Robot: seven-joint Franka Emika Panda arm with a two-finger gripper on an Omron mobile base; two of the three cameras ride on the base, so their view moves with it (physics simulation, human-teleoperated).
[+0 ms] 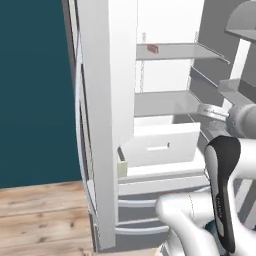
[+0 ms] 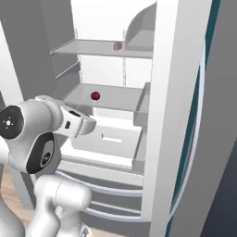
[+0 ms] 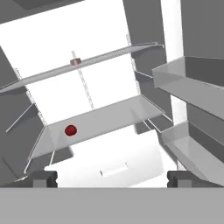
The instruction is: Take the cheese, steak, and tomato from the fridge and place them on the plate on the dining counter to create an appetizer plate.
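The fridge (image 1: 102, 100) stands open in front of me. On its upper shelf lies the steak (image 1: 152, 48) (image 2: 118, 46) (image 3: 75, 62), a small reddish-brown slab near the back. The tomato (image 2: 95, 96) (image 3: 70, 130), a dark red ball, rests on the left part of the middle shelf. My gripper (image 3: 113, 179) is open and empty, held outside the fridge above drawer height, with the tomato ahead and to its left. The hand (image 2: 76, 122) reaches toward the shelves. The cheese, the plate and the dining counter are out of view.
A white drawer (image 1: 160, 145) (image 2: 111, 136) sits pulled out below the middle shelf. Grey door bins (image 3: 188, 83) jut in on the right of the hand view. A pale box (image 1: 121, 167) sits low beside the drawer. Wooden floor (image 1: 40, 215) lies to the left.
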